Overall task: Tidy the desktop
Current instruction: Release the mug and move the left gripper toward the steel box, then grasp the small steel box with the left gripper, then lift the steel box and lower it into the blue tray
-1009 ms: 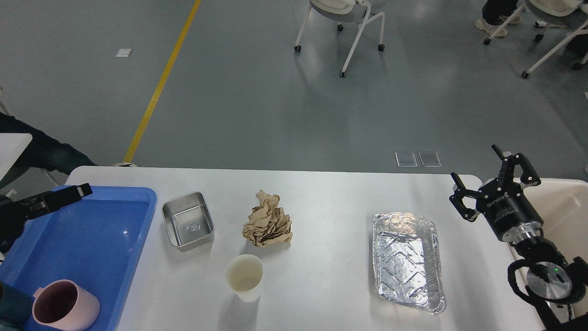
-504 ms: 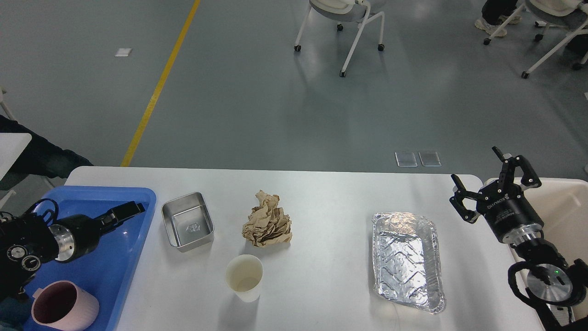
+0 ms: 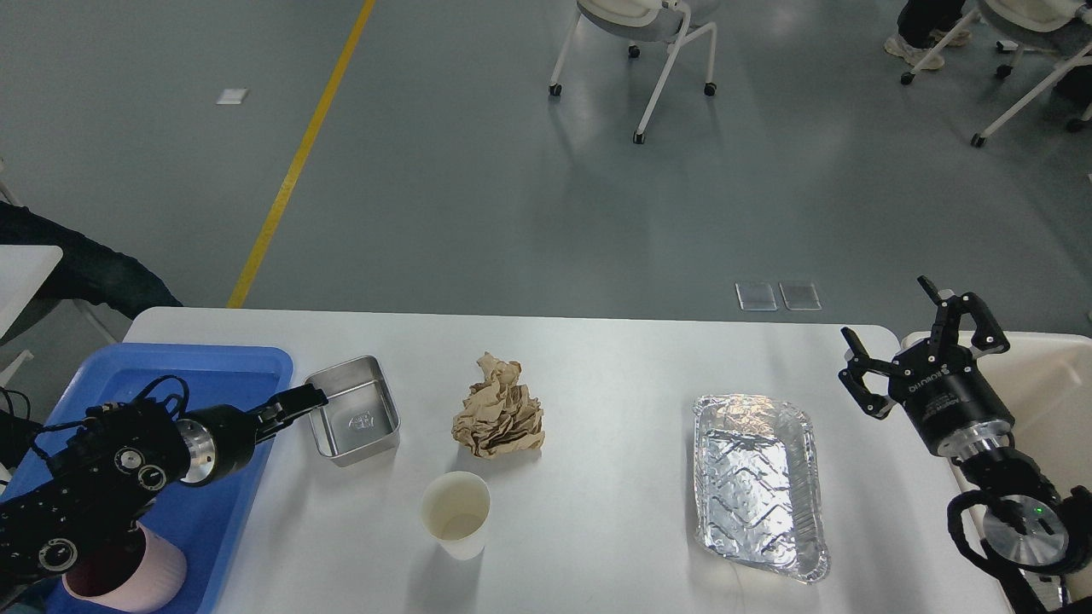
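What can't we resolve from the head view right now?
- Left gripper: seen side-on and dark at the steel tin's left rim, so open or shut, and any contact, cannot be told.
- Pink mug: mostly hidden by the left arm and cut by the bottom edge.
- Cream bin: cut by the right edge and covered by the right arm; contents unseen.
- Embossed mark in the tin: too small to read.

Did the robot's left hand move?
Yes. The left hand slid rightward across the blue tray and now reaches the steel tin.
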